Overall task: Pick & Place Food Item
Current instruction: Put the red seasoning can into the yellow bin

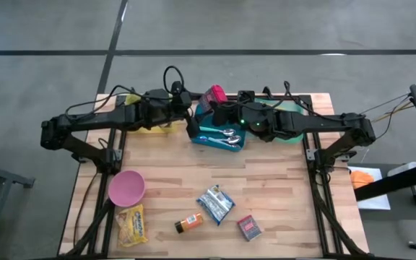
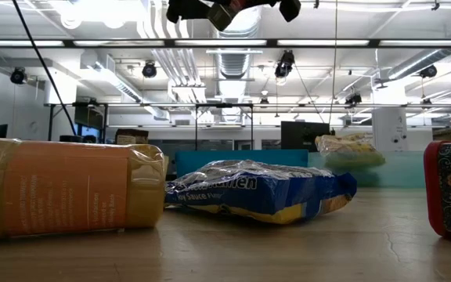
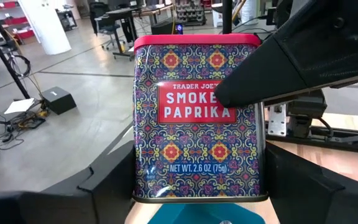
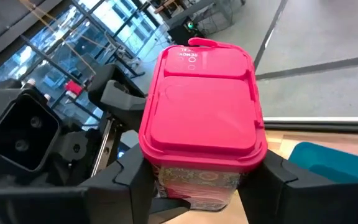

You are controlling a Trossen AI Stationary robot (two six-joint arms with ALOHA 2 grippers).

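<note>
- The paprika tin (image 1: 214, 94), red-lidded and upright, is held in the air at the table's (image 1: 280, 188) twelve o'clock edge, above the teal tray (image 1: 218, 137).
- Left gripper (image 1: 191, 115) is opening, with the tin's lower body (image 3: 197, 124) in front of its fingers.
- Right gripper (image 4: 197, 180) holds the tin under the lid (image 4: 201, 106).
- Toward six o'clock lie a pink bowl (image 1: 126, 188), yellow packet (image 1: 133, 224), orange bottle (image 1: 189, 223), blue sauce packet (image 1: 216, 203) and a second patterned tin (image 1: 249, 227), all well apart from both arms.
</note>
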